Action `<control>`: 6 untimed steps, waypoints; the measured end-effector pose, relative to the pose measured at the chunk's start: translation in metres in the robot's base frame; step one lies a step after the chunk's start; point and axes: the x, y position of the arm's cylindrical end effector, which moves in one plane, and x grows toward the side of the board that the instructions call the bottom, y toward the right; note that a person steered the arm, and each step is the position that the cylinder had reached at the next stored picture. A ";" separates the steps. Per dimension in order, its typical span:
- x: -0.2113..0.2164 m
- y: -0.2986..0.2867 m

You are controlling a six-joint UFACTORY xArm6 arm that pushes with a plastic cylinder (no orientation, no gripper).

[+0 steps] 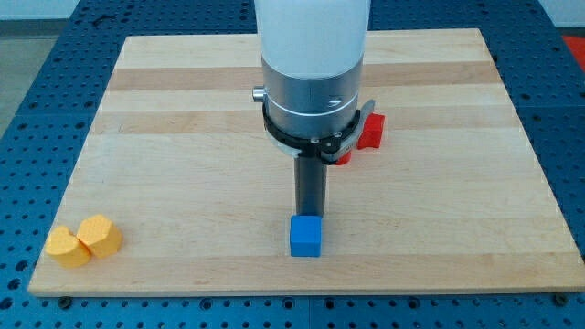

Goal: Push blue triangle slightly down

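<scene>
On the bench, the blue block sits near the bottom edge at the middle, with my tip right at its upper side, touching or nearly so. Two red blocks lie toward the view's top and right of them, partly hidden behind the arm. Two yellow blocks sit side by side, touching, in the bottom-left corner, well apart from the rest.
</scene>
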 end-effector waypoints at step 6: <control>-0.249 0.052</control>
